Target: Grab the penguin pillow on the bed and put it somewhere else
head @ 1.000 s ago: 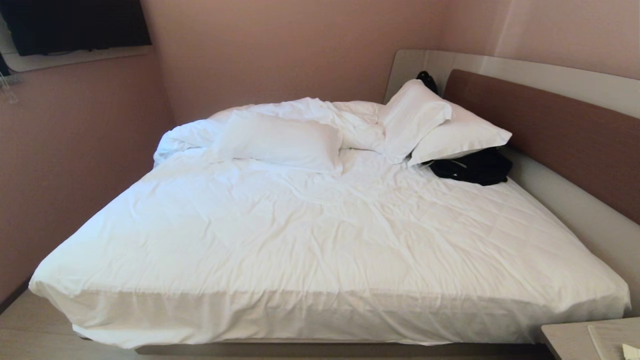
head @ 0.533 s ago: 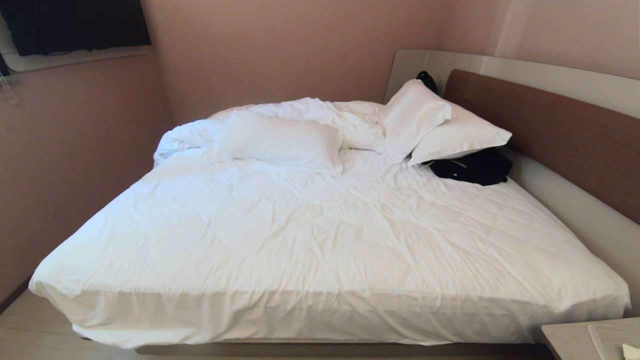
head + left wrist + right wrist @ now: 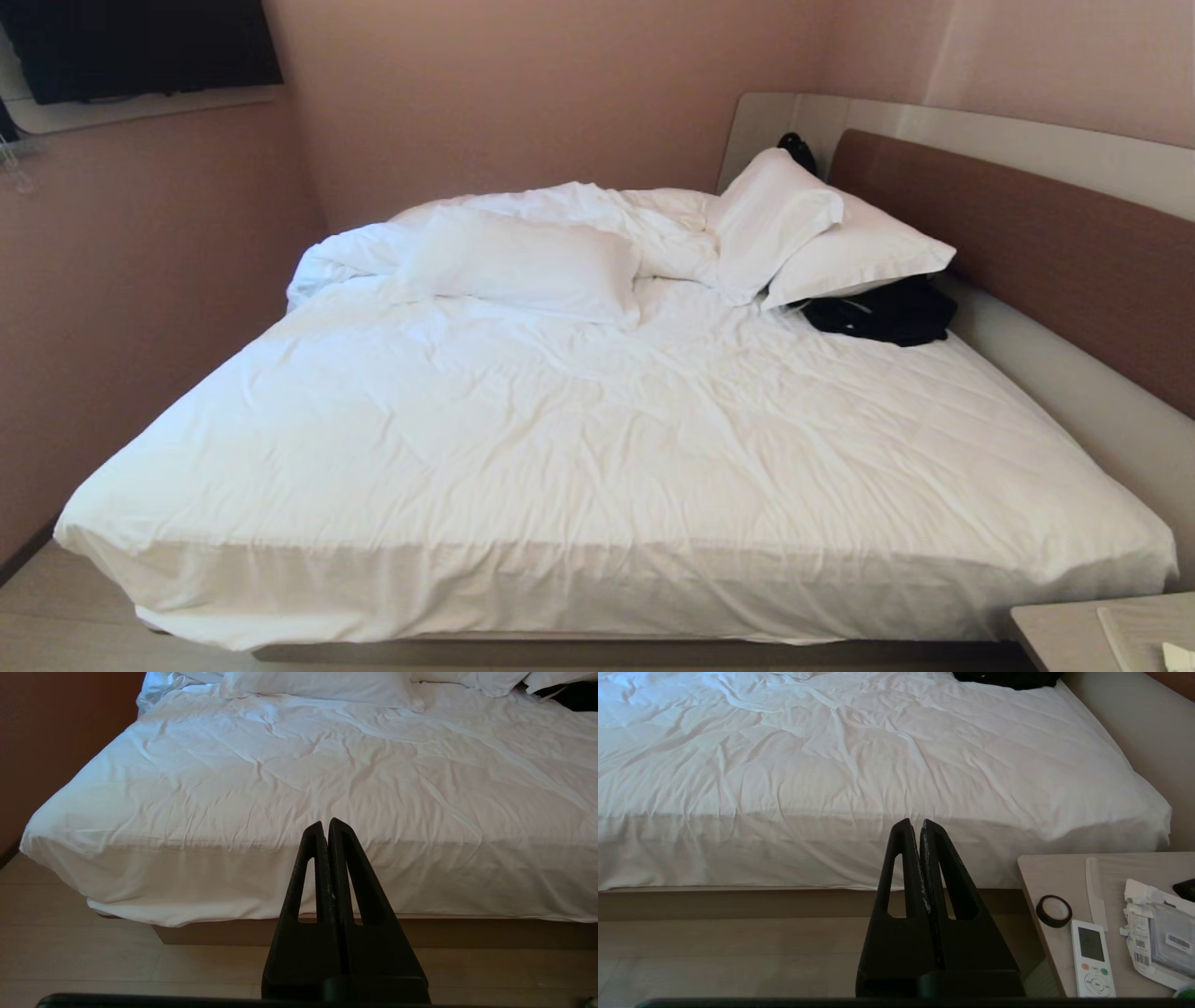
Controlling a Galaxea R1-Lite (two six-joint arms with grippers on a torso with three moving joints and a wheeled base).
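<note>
The left gripper (image 3: 328, 826) and right gripper (image 3: 916, 827) hang short of the near edge of the bed (image 3: 597, 485), each with its fingers pressed together and holding nothing. The penguin pillow appears in no view. Plain white pillows (image 3: 523, 266) and a black garment (image 3: 882, 313) lie toward the headboard (image 3: 1027, 243). A side table (image 3: 1045, 877) beside the right gripper carries a remote control (image 3: 1092, 956) and a tape roll (image 3: 1053, 910).
</note>
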